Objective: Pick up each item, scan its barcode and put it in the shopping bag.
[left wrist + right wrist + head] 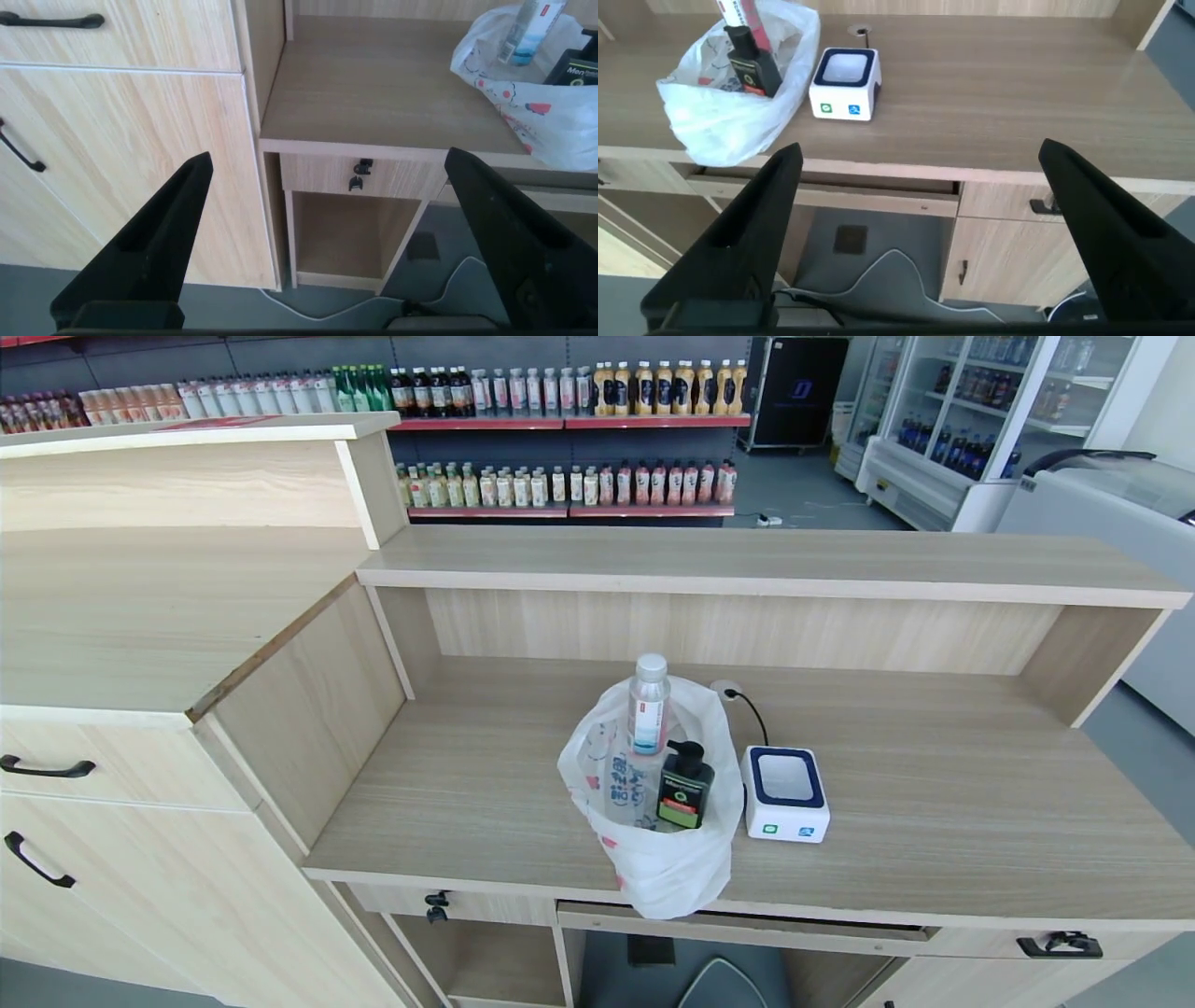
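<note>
With our left gripper (329,157) and right gripper (922,147) spread empty, we worry the bag (658,868) overhanging the counter (934,784) could tip its tall bottle (648,705).

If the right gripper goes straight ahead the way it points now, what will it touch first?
The right gripper would probably meet the back of the counter first, at the back panel or raised shelf; depth is unclear.

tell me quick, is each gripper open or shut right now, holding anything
Left gripper: open, holding nothing.
Right gripper: open, holding nothing.
</note>
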